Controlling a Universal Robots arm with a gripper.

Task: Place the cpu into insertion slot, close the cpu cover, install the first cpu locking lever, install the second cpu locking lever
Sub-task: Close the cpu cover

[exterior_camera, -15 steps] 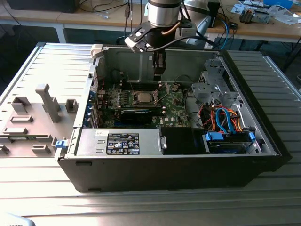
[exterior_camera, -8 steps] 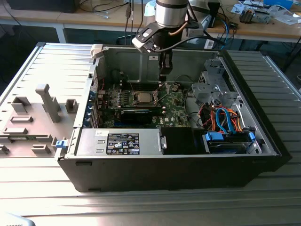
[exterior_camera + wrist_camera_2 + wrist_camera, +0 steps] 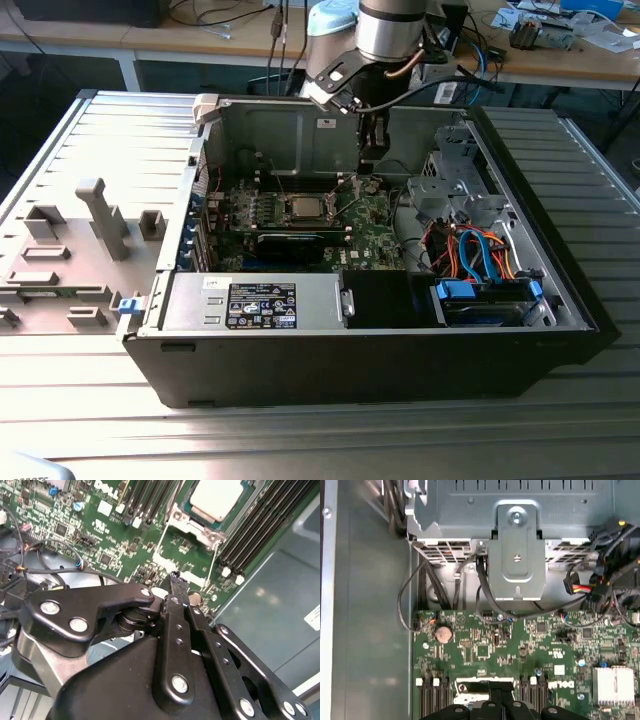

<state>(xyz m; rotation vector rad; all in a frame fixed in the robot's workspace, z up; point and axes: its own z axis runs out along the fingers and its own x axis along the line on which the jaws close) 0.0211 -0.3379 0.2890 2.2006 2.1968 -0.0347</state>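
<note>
The cpu (image 3: 303,207) (image 3: 217,499), a silver-grey square, lies in the insertion slot (image 3: 287,209) on the green motherboard (image 3: 375,225). The silver cpu cover (image 3: 187,520) stands open beside the chip. Thin wire levers (image 3: 215,562) run along the socket's sides; whether they are latched I cannot tell. My black gripper (image 3: 368,165) (image 3: 175,577) hangs above the board, just off the socket towards the exterior view's right. Its fingers (image 3: 492,702) are shut together with nothing between them.
Black memory slots (image 3: 260,525) flank the socket. A long black card (image 3: 290,243) lies in front of it, then the power supply (image 3: 260,303). Coloured cables (image 3: 470,250) and a drive cage (image 3: 516,555) crowd the right. A coin battery (image 3: 443,633) and a heat sink (image 3: 612,685) sit on the board.
</note>
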